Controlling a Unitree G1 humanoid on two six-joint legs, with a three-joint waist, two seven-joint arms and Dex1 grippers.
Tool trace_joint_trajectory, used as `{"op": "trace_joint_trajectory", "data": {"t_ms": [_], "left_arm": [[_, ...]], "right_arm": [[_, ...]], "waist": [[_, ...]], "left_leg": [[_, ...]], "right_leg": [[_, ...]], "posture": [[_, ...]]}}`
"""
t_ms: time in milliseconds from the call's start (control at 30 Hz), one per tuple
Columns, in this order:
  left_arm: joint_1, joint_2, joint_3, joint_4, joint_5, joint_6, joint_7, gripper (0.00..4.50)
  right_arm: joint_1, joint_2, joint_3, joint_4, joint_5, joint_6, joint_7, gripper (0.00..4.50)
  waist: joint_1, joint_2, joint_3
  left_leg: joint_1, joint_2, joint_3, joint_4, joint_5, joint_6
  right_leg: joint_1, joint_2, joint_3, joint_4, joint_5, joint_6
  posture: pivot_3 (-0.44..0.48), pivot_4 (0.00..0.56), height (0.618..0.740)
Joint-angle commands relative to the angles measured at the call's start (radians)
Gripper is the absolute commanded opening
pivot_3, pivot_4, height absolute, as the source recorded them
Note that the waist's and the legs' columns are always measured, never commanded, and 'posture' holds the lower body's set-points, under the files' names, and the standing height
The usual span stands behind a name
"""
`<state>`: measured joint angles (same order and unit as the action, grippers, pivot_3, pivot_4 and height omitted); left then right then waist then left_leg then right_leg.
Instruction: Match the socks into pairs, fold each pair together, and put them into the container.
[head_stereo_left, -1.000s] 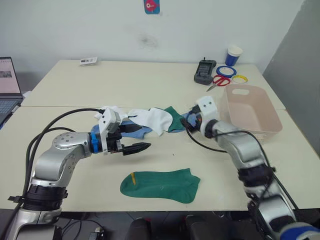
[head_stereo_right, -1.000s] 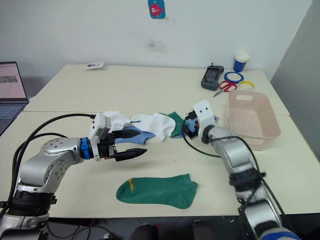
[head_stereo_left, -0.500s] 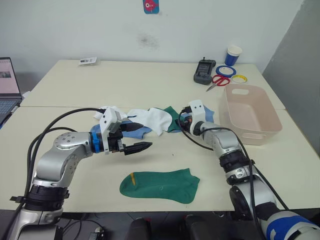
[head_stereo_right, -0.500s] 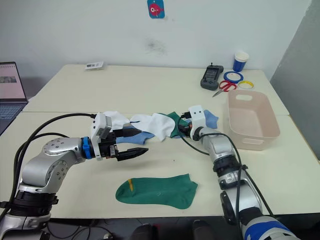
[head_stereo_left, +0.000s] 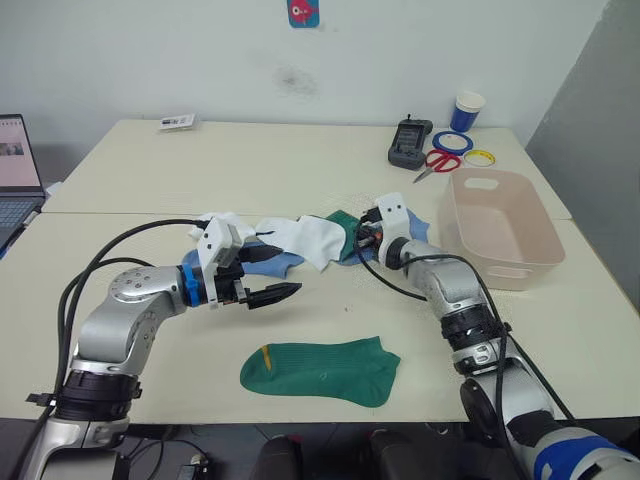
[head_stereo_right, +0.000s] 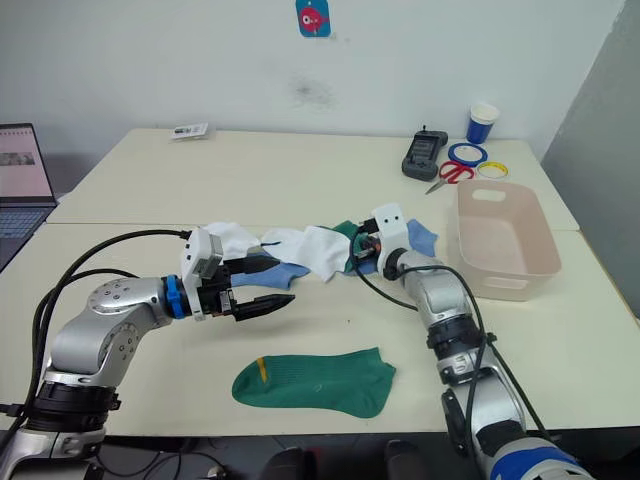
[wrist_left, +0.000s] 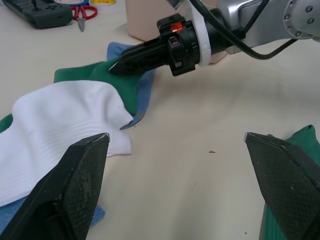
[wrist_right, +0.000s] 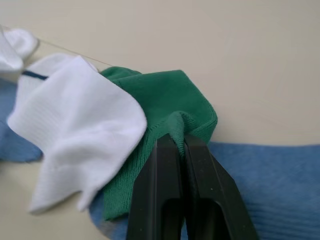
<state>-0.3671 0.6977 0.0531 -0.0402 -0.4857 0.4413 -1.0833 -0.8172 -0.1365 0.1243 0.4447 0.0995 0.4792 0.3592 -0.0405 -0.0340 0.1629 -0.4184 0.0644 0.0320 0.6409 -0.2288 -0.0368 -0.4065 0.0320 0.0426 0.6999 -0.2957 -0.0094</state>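
Pressed together, the right gripper (wrist_right: 179, 142) pinches a fold of the dark green sock (wrist_right: 167, 107) in the pile beside the white sock (wrist_right: 75, 125), while the left gripper (head_stereo_right: 270, 285), jaws spread, hovers above the table (head_stereo_left: 300, 180) near the other green sock (head_stereo_left: 320, 371), the container (head_stereo_left: 497, 225) well apart.

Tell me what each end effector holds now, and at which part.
The right end effector pinches the dark green cloth sock in the pile at a bunched edge fold. The left end effector is open, holding nothing.

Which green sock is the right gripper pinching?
The green sock in the pile, part under a white sock; the right gripper pinches its edge. The other green sock lies alone.
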Motion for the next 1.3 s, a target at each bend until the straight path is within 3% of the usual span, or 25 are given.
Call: {"op": "trace_joint_trajectory", "data": {"t_ms": [33,200,400,533,800,1000,1100,1300], "left_arm": [[-0.013,-0.003,0.009,-0.006,0.005,-0.033,-0.004,4.5],[-0.011,-0.002,0.013,-0.002,0.008,-0.043,-0.001,4.5],[-0.017,0.007,0.017,0.011,0.011,-0.049,0.0,4.5],[-0.021,0.036,0.024,0.035,0.026,-0.063,-0.022,4.5],[-0.005,0.095,0.042,0.056,0.041,-0.069,-0.054,4.5],[0.042,0.166,0.05,0.115,0.071,-0.139,-0.125,4.5],[0.064,0.184,0.04,0.138,0.092,-0.201,-0.166,4.5],[0.081,0.153,0.021,0.122,0.104,-0.242,-0.172,4.5]], "right_arm": [[-0.062,-0.05,0.024,-0.068,-0.051,-0.073,0.035,0.03],[-0.089,-0.124,0.033,-0.159,-0.085,-0.074,0.078,0.03],[-0.073,-0.183,0.025,-0.427,-0.016,0.05,0.195,0.03],[-0.035,-0.185,0.023,-0.63,0.094,0.177,0.272,0.03],[0.013,-0.15,0.025,-0.862,0.248,0.327,0.293,0.03],[0.051,-0.15,0.062,-0.868,0.266,0.326,0.293,0.03],[0.153,-0.239,0.127,-0.816,0.198,0.284,0.316,0.03],[0.297,-0.372,0.136,-0.775,0.159,0.312,0.322,0.03]], "waist": [[0.0,0.0,0.0],[0.0,0.001,0.0],[0.0,0.002,0.001],[0.002,0.002,0.001],[0.004,0.002,0.001],[0.003,0.002,0.001],[0.008,0.002,0.001],[0.013,0.001,0.003]], "left_leg": [[0.0,0.0,0.0,0.0,0.0,0.0],[0.0,0.0,0.0,0.0,0.0,0.0],[0.0,0.0,0.0,0.0,0.0,0.0],[0.0,0.001,-0.001,0.0,0.0,0.0],[0.0,0.001,-0.001,0.0,0.0,0.0],[0.0,0.001,-0.001,0.0,0.0,0.0],[0.0,0.002,0.0,0.0,0.0,0.0],[-0.002,-0.001,0.001,0.002,0.0,0.0]], "right_leg": [[0.0,0.0,0.0,0.0,0.0,0.0],[0.0,0.0,0.0,0.0,0.0,0.0],[-0.001,0.0,0.0,0.0,0.0,0.0],[-0.001,0.0,-0.001,0.0,0.0,0.0],[0.0,-0.001,-0.001,0.0,-0.002,0.004],[0.0,0.0,-0.001,0.0,-0.003,0.004],[0.0,-0.001,-0.001,0.0,-0.003,0.004],[-0.001,-0.005,-0.001,-0.001,-0.003,0.004]], "posture": [[0.0,0.15,0.732],[0.0,0.15,0.732],[0.0,0.15,0.732],[0.0,0.15,0.732],[0.0,0.15,0.732],[0.0,0.15,0.732],[0.0,0.15,0.732],[0.0,0.15,0.732]]}}
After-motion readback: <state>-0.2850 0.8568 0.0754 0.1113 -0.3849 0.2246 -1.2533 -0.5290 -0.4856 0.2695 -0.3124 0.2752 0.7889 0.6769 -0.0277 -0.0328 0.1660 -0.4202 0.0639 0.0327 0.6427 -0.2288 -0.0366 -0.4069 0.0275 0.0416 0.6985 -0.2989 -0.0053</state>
